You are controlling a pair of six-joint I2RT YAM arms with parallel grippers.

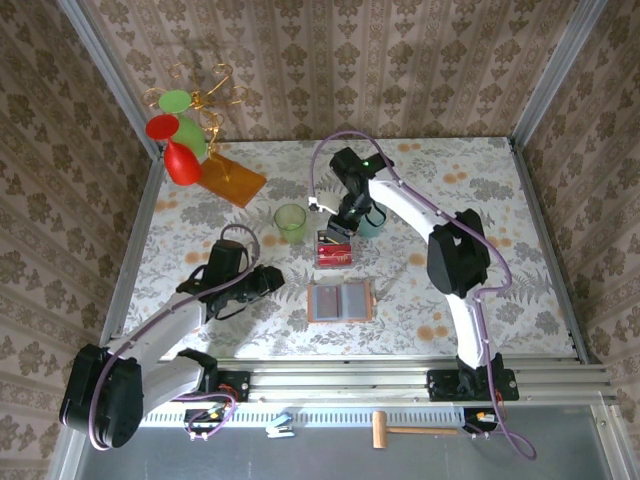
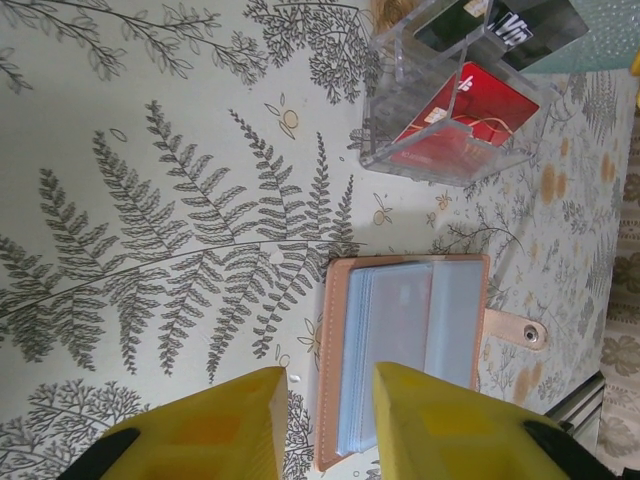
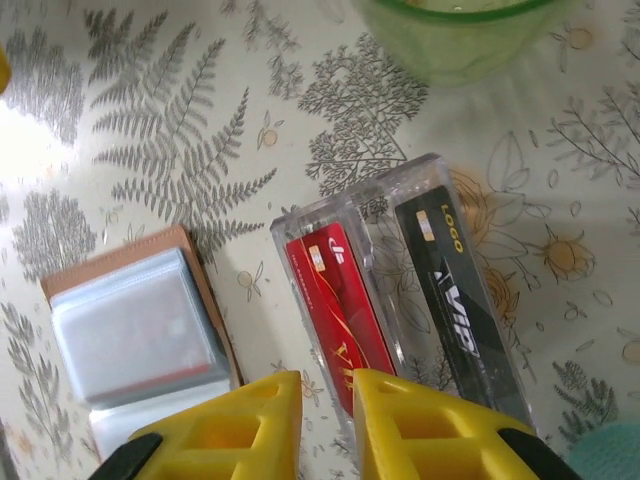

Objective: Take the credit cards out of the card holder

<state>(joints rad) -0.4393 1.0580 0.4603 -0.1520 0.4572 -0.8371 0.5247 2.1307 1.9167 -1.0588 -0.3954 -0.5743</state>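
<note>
credit cards (image 3: 340,310) in clear tray (image 3: 352,195) by green cup (image 3: 450,40), left hand (image 2: 330,385), right hand (image 3: 327,385) apart

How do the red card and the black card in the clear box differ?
Markings: the red card carries gold script, the black card pale VIP lettering. Place: the red card sits in the slot nearer the open card holder, the black card farther. Both sit in the clear box.

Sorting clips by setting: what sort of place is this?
Probably a staged robot test booth, not a home: wallpapered walls close in a table with fern-print cloth, and a metal rail at its edge carries the left arm and right arm.
</note>
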